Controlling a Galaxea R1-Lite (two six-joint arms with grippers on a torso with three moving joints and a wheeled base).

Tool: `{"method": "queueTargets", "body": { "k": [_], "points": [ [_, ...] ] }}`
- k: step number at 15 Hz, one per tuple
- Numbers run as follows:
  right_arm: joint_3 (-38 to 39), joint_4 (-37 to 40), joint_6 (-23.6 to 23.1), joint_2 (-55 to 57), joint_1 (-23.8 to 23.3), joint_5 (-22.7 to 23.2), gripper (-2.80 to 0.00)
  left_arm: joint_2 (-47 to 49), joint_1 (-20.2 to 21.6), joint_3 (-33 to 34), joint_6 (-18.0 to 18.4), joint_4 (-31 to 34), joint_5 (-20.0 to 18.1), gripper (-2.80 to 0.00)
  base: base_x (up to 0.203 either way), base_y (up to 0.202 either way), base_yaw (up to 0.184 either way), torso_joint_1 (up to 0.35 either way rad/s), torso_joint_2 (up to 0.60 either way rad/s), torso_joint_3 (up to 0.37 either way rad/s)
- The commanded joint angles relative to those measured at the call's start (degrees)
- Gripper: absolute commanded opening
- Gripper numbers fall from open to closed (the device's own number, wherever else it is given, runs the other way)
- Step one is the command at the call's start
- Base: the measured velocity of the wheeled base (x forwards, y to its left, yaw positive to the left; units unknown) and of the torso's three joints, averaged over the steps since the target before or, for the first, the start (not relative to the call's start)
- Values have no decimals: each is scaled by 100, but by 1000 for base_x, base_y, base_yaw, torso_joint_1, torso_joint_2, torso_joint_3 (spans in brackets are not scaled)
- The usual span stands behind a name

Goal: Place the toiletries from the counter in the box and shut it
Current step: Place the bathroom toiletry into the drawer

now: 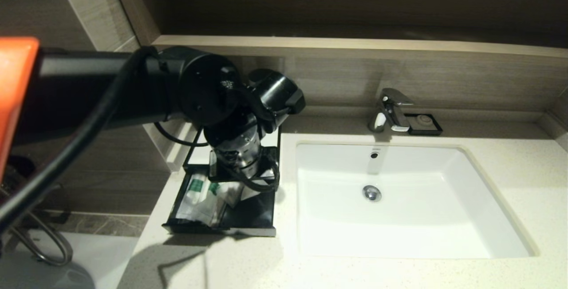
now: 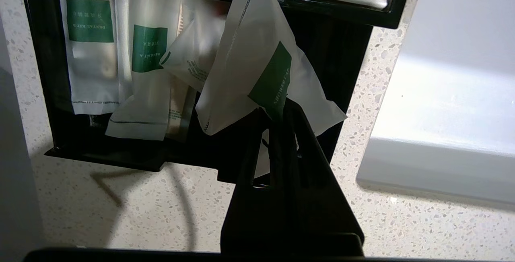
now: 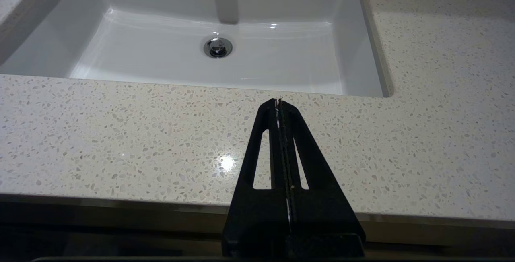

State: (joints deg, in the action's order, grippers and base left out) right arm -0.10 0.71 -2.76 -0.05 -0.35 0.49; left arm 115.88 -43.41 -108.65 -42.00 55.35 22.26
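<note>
The low black box (image 1: 195, 151) stands left of the basin with its shallow drawer (image 1: 259, 222) pulled out. Several white packets with green labels (image 2: 90, 44) lie in the drawer, also seen in the head view (image 1: 195, 198). My left gripper (image 2: 281, 107) hangs over the drawer's right part, shut on a white sachet with a green label (image 2: 257, 69), which dangles above the drawer. In the head view the left wrist (image 1: 235, 147) hides the gripper. My right gripper (image 3: 278, 101) is shut and empty, well above the front of the counter (image 3: 120, 133).
The white basin (image 1: 399, 235) sits in the counter, right of the box. A chrome tap (image 1: 392, 111) and a small black soap dish (image 1: 425, 124) stand behind it. A wooden ledge (image 1: 355, 47) runs along the back wall.
</note>
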Motion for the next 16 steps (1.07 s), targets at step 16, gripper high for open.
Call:
{"method": "queueTargets", "body": {
  "k": [16],
  "points": [
    [1, 0, -6, -4, 0, 9, -280, 473, 439, 29, -1285, 378, -295, -280, 0, 0, 0, 0, 0, 0]
  ]
}}
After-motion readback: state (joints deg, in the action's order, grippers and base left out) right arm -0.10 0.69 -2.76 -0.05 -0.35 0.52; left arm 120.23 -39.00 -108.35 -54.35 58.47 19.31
